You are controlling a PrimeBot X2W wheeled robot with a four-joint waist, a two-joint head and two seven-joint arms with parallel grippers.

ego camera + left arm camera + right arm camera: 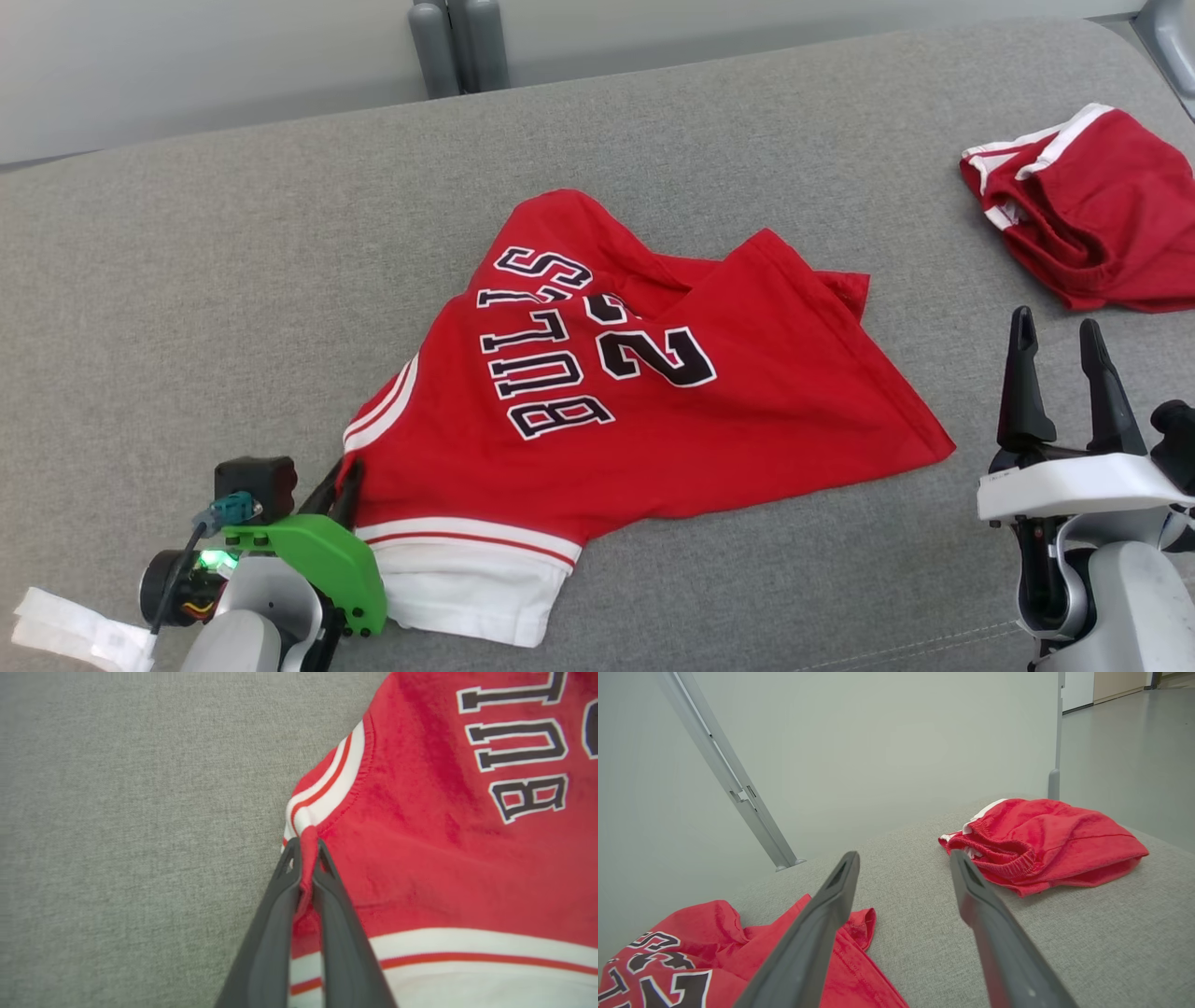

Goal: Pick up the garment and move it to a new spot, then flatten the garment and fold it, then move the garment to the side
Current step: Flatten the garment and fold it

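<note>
The left tool (306,846) pinches the red, black-lettered fabric jersey (747,439) at its striped armhole; the right tool (1057,327) gapes wide.

Setting: we judge a test lab. Pale partition panel (878,742) and metal posts (738,784) behind grey cushioned surface (187,280); bare floor (1125,751) beyond.

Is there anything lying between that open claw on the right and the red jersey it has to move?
Nothing visible. Only bare grey cushion separates the right gripper from the jersey. The red shorts lie beyond the gripper on its other side, off that path. The left gripper is shut on the jersey's edge.
</note>
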